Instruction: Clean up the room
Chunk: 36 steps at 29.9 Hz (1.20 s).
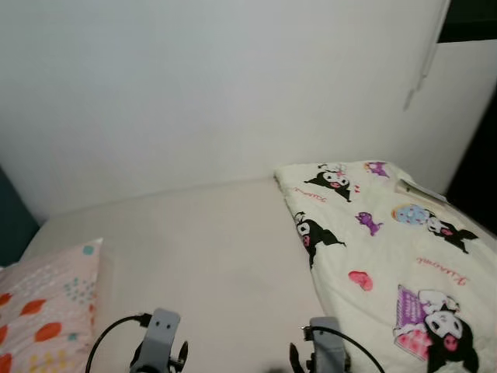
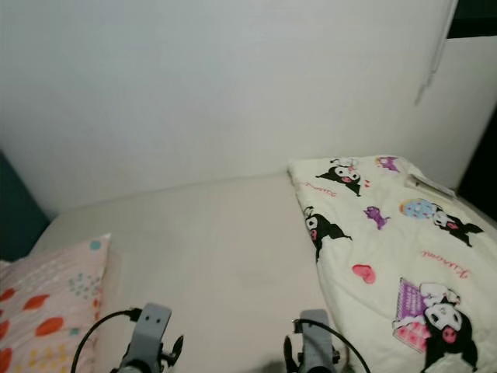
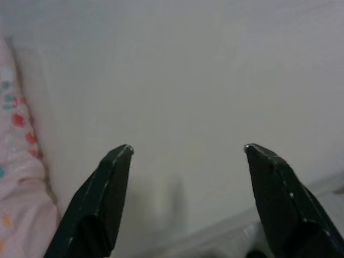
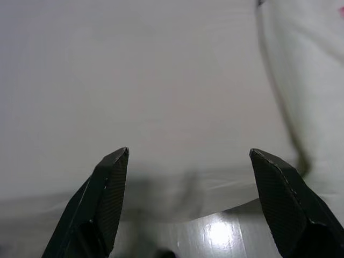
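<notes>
The bed (image 1: pixel 210 256) is what needs tidying here: its pale mattress lies bare across the middle, set against a white wall (image 1: pixel 194 85). A cartoon-print quilt (image 1: pixel 388 256) is bunched along the robot's right side of it, with its near-left edge folded under and running diagonally toward the robot. A pink pillow (image 1: pixel 43 311) with orange and teal spots sits at the near left corner.

Both arms are raised just in front of the body, low in the head views. The left gripper (image 3: pixel 185 153) hovers over bare mattress beside the pillow, fingers spread wide and holding nothing. The right gripper (image 4: pixel 188 156) is likewise spread and empty, above the mattress edge with the quilt's fold just off to its side.

The likely step is spreading the quilt across the bed. To do that well, the right gripper should reach for the folded left edge of the quilt, pinch a good thickness of fabric rather than a single thin layer, and draw it toward the pillow side in a low, even sweep so it does not bunch. The left gripper could take the same edge further along to keep it straight.
</notes>
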Tool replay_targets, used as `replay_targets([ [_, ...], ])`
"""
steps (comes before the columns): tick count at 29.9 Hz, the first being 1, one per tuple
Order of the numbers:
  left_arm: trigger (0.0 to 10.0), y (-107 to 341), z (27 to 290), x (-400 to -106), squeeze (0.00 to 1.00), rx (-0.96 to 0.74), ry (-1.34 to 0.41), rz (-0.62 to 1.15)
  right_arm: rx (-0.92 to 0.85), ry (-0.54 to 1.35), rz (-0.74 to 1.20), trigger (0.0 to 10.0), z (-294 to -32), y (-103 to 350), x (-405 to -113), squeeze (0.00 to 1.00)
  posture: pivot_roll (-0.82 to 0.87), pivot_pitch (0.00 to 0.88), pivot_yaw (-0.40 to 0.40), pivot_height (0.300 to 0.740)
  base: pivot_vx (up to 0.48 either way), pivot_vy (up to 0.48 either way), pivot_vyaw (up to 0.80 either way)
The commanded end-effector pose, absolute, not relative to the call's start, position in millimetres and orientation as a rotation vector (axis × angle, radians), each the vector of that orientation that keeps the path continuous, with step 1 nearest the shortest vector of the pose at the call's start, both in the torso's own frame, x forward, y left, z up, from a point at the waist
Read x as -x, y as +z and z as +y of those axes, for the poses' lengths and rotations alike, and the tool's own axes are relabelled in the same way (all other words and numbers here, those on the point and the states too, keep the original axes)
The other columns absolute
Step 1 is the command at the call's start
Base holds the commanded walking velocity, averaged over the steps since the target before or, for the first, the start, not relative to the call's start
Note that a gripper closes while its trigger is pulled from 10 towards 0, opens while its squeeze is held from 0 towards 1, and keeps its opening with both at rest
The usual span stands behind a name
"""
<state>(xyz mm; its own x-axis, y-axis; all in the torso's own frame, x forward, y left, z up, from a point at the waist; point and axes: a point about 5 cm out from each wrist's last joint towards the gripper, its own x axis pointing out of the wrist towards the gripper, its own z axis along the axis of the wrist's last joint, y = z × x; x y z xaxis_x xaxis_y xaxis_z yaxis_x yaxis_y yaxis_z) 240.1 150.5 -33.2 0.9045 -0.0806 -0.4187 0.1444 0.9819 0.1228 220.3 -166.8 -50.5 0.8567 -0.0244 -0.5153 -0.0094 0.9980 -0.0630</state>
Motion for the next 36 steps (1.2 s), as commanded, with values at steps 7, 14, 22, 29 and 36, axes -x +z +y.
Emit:
replay_targets([
  [7, 10.0, -36.7, 160.8, -234.8, 0.0, -0.165, -0.093, 0.443, 0.06, 0.004, 0.532, 10.0, -161.5, -49.5, -221.9, 0.0, 0.01, 0.0, 0.015, 0.74, 0.0, 0.48, 0.0],
  [14, 10.0, -36.7, 161.0, -234.9, 0.0, -0.164, -0.092, 0.443, 0.06, 0.005, 0.532, 10.0, -161.4, -49.6, -221.9, 0.0, 0.01, 0.0, 0.015, 0.74, 0.0, 0.48, 0.0],
  [22, 10.0, -36.3, 162.1, -235.0, 0.0, -0.165, -0.09, 0.441, 0.059, 0.007, 0.532, 10.0, -160.4, -49.3, -222.6, 0.0, 0.02, 0.0, 0.015, 0.74, 0.0, 0.48, 0.0],
  [29, 10.0, -35.3, 163.2, -235.4, 0.0, -0.187, -0.106, 0.434, 0.057, 0.009, 0.532, 10.0, -159.1, -49.2, -223.1, 0.0, 0.02, 0.0, 0.016, 0.74, 0.0, -0.343, 0.0],
  [36, 10.0, -35.3, 163.2, -235.4, 0.0, -0.187, -0.106, 0.434, 0.057, 0.009, 0.532, 10.0, -159.1, -49.2, -223.1, 0.0, 0.02, 0.0, 0.016, 0.74, 0.0, -0.48, 0.0],
])
